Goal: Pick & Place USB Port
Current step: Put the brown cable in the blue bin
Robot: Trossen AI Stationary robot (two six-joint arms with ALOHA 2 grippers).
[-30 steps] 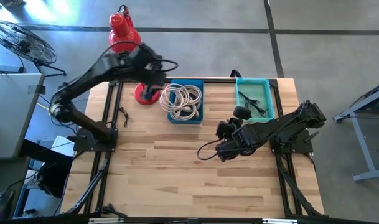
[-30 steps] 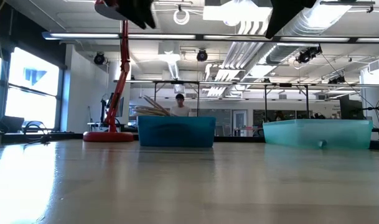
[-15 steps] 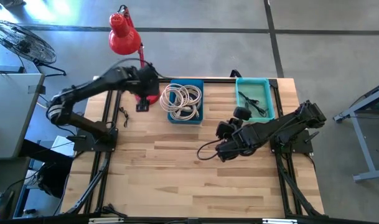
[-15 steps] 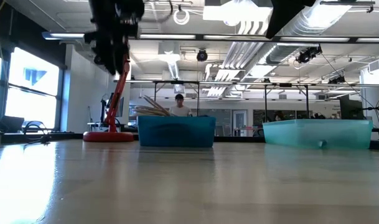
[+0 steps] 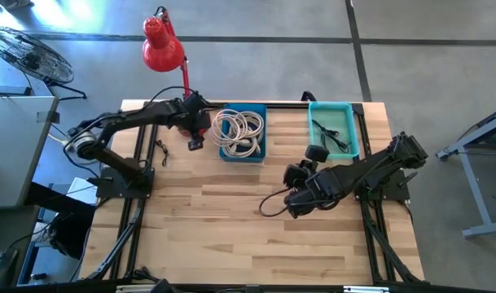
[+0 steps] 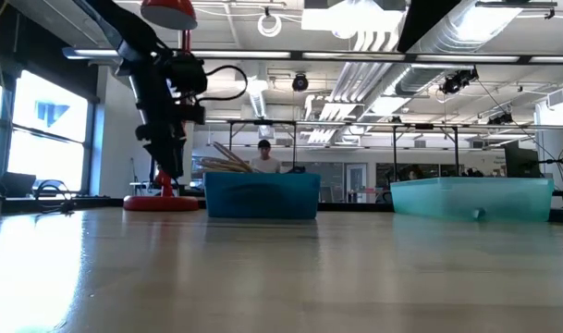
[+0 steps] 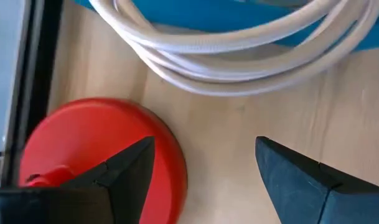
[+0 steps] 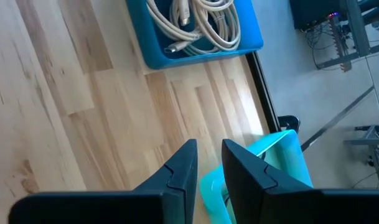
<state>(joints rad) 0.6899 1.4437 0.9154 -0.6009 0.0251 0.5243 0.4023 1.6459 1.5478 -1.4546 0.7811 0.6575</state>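
A blue bin (image 5: 242, 133) at the table's far middle holds coiled white cables (image 5: 239, 126) with plugs; in the left wrist view the cables (image 7: 239, 50) hang over its rim. A teal bin (image 5: 334, 129) to its right holds a black cable. My left gripper (image 5: 195, 142) is open and points down just left of the blue bin, above bare wood beside the red lamp base (image 7: 96, 137); it hangs low in the low view (image 6: 164, 165). My right gripper (image 5: 290, 205) hovers mid-table, shut with only a slit between its fingers (image 8: 209, 146), holding nothing.
A red desk lamp (image 5: 162, 45) stands at the far left, its round base close by my left gripper. A small black item (image 5: 160, 151) lies on the wood near the left edge. Bare wood fills the near half of the table (image 5: 231, 244). A person (image 6: 265, 157) shows far behind.
My left gripper has come down from high above the blue bin's left side toward the table, shifting slightly left and nearer. It now hangs low beside the lamp base. The bins and cables have stayed where they were.
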